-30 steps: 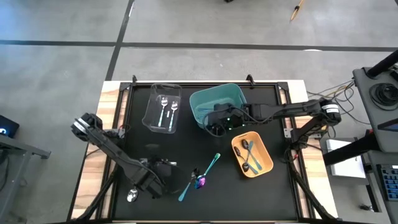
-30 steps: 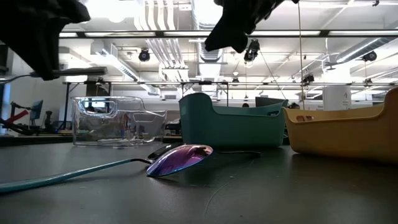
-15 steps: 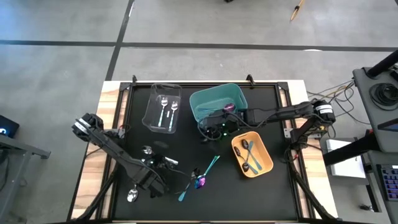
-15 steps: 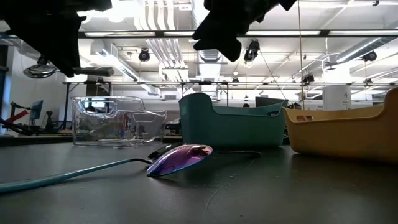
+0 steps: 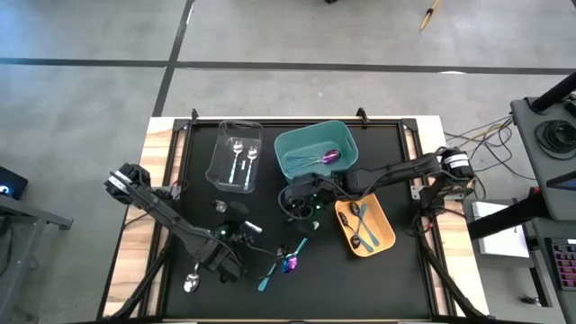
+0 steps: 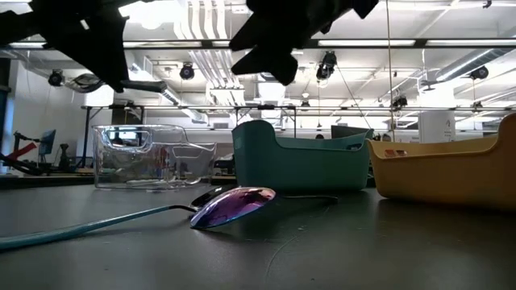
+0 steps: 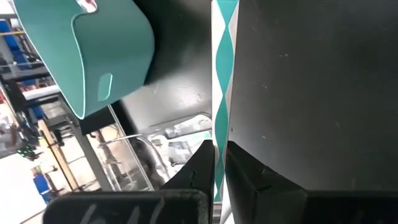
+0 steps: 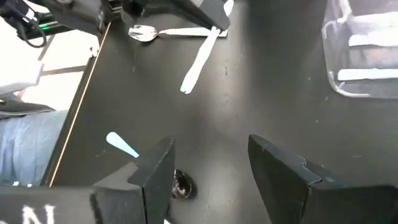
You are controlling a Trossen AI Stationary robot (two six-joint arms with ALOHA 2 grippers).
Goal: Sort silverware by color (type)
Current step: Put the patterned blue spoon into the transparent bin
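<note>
My left gripper [image 5: 234, 222] hangs over the table's near left, shut on a shiny silver spoon [image 6: 85, 80]. My right gripper [image 5: 292, 200] stands open above the table's middle, just near of the teal bin [image 5: 315, 148], with nothing between its fingers [image 8: 155, 174]. A purple spoon [image 5: 329, 157] lies inside the teal bin. On the table lie a purple-bowled spoon [image 6: 234, 205], a teal-handled utensil [image 5: 266, 283] and another silver spoon [image 5: 192, 283]. The clear bin [image 5: 236, 135] holds two silver pieces [image 5: 241, 164]. The orange bin [image 5: 385, 236] holds dark spoons [image 5: 360, 223]. My left gripper pinches the silver spoon's handle [image 7: 219, 124] between its two fingers, close behind the bowl [image 6: 85, 80]. The fingers come slanting down from above. The spoon hangs about level and clear of the table, its free handle end [image 6: 151, 84] sticking out on the other side.
The three bins stand across the far half of the black mat [image 5: 396, 270]. The loose pieces lie in the near middle, between the two grippers, except the silver one at the near left. Wooden strips [image 5: 162, 171] border the mat on both sides. A person's leg [image 8: 28, 143] shows beyond the near edge.
My left gripper has rolled its wrist almost in place, turning the silver spoon so that its bowl now shows toward the far left. My right gripper has moved from above the teal bin toward the near left and down. The purple spoon now lies uncovered in that bin.
</note>
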